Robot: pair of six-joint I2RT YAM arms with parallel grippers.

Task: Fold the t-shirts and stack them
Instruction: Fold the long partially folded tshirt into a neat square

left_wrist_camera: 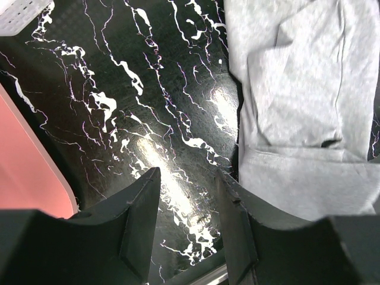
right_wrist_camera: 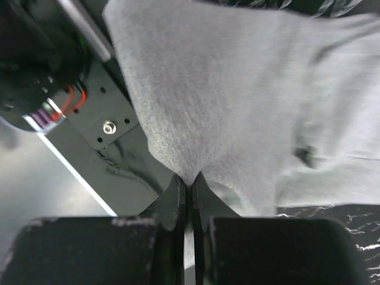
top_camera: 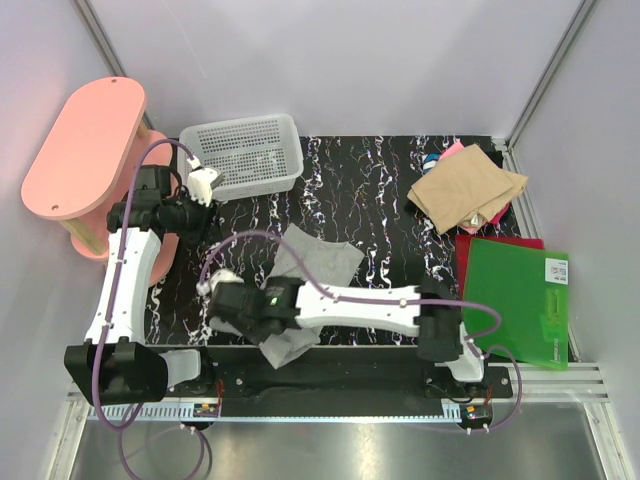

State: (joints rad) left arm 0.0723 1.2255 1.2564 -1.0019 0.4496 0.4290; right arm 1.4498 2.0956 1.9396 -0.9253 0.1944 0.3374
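The light grey t-shirt (top_camera: 318, 262) lies crumpled on the black marbled table near the front middle; it also shows in the left wrist view (left_wrist_camera: 297, 101) and the right wrist view (right_wrist_camera: 237, 89). My right gripper (right_wrist_camera: 190, 178) is shut on an edge of the grey shirt, low at the shirt's near left end (top_camera: 232, 300). My left gripper (left_wrist_camera: 187, 178) is open and empty over bare table, left of the shirt, near the basket (top_camera: 205, 185). The tan folded t-shirt (top_camera: 468, 190) lies at the back right, with pink and blue cloth (top_camera: 447, 153) peeking out behind it.
A white mesh basket (top_camera: 245, 152) stands at the back left. A pink oval stool (top_camera: 85, 150) stands on the table's left side. A green board (top_camera: 515, 300) on a red sheet lies at the right front. The black table (top_camera: 370, 200) has a metal rail along its near edge.
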